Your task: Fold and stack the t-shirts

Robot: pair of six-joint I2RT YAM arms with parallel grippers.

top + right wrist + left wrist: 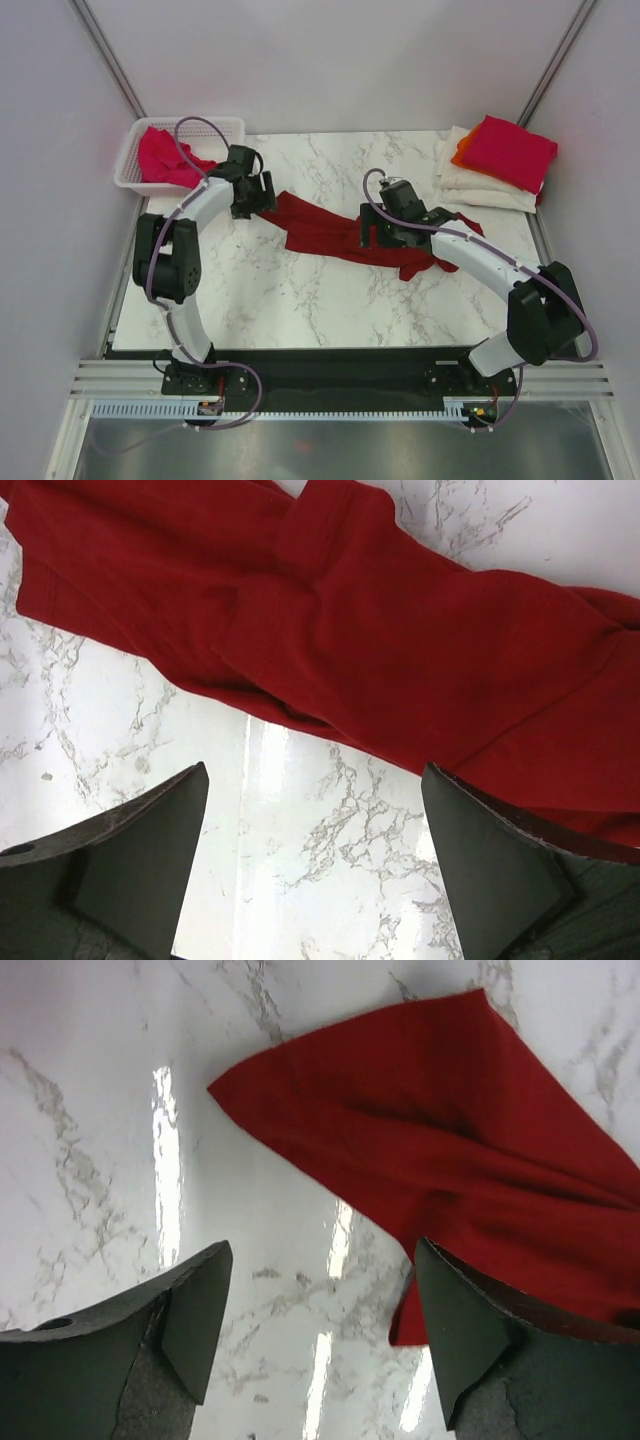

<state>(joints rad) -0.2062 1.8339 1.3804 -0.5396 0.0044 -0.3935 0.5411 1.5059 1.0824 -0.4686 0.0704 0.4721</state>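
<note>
A dark red t-shirt (pixel 325 228) lies crumpled across the middle of the marble table (pixel 300 300). My left gripper (pixel 255 197) is open and empty over the shirt's left end; in the left wrist view the cloth (pixel 450 1140) lies just ahead of the right finger (pixel 455 1340). My right gripper (pixel 385 237) is open and empty over the shirt's right part; its wrist view shows the red cloth (pixel 400 630) ahead of the fingers. A folded stack sits at the back right: a pink-magenta shirt (pixel 507 148) on top, an orange one (pixel 462 154), and cream-white ones (pixel 480 190) below.
A white mesh basket (pixel 130 160) at the back left holds bright pink-magenta cloth (pixel 165 157). Grey walls and slanted metal posts enclose the table. The arm bases stand at the near edge.
</note>
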